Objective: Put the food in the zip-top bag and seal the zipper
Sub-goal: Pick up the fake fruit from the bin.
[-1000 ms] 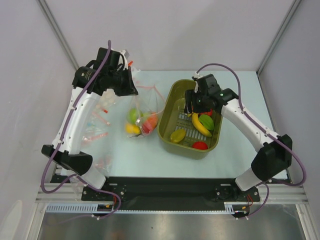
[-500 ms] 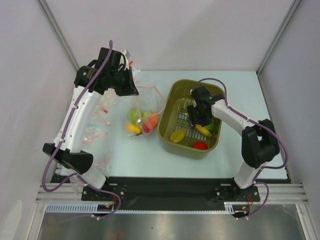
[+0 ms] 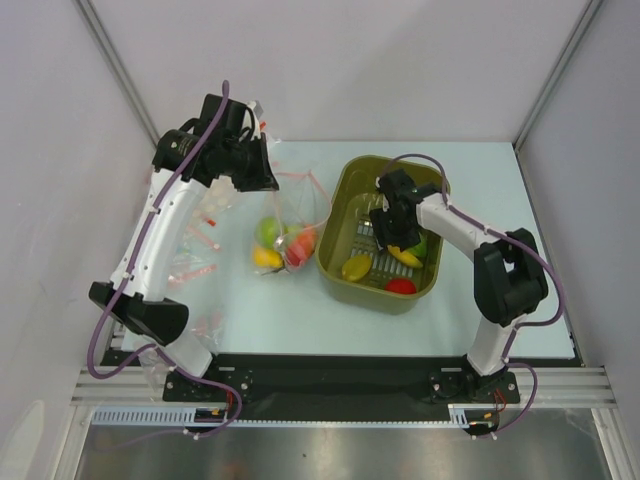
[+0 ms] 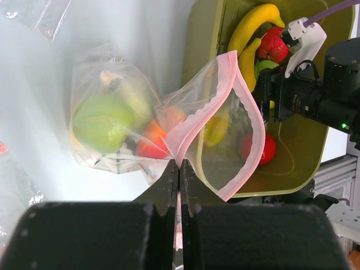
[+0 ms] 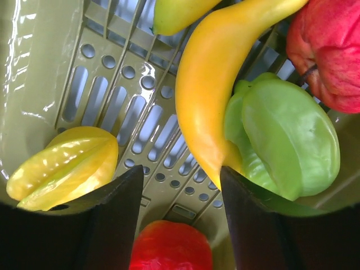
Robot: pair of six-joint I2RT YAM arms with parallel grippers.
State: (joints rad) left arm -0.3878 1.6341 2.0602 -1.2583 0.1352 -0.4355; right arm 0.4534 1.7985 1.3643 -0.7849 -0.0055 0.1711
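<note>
A: Found the left gripper (image 4: 179,171) pinched fully shut on the zipper (image 4: 224,73). Saw it holding up the bag (image 4: 129,73) toward the left edge of the table (image 3: 300,310), with the mouth gaping at the tub (image 3: 352,180).

B: Spotted anything inside?

A: Made out an apple (image 4: 101,121), plus something red and something yellow low down, apparently resting on the table. Saw the rest lying in the tub, just right of the table's middle.

B: And the right gripper (image 5: 180,174)?

A: Caught it down in the tub with jaws apart, holding nothing. Noted a banana (image 5: 202,95) with its tip right at one finger; could not tell whether touching. Saw a tomato (image 5: 169,247) just below.

B: Judged the banana how?

A: Reckoned it light, hard and glossy, so probably slippery, and curved besides. Would have taken it across the thick middle, never the tapering tip, and squeezed gently.

B: Thought the same of the bag?

A: Hardly. Looked thin, soft and crinkly, apt to sag shut under a single pinch. Guessed the zipper to be the one firm place to hold.
</note>
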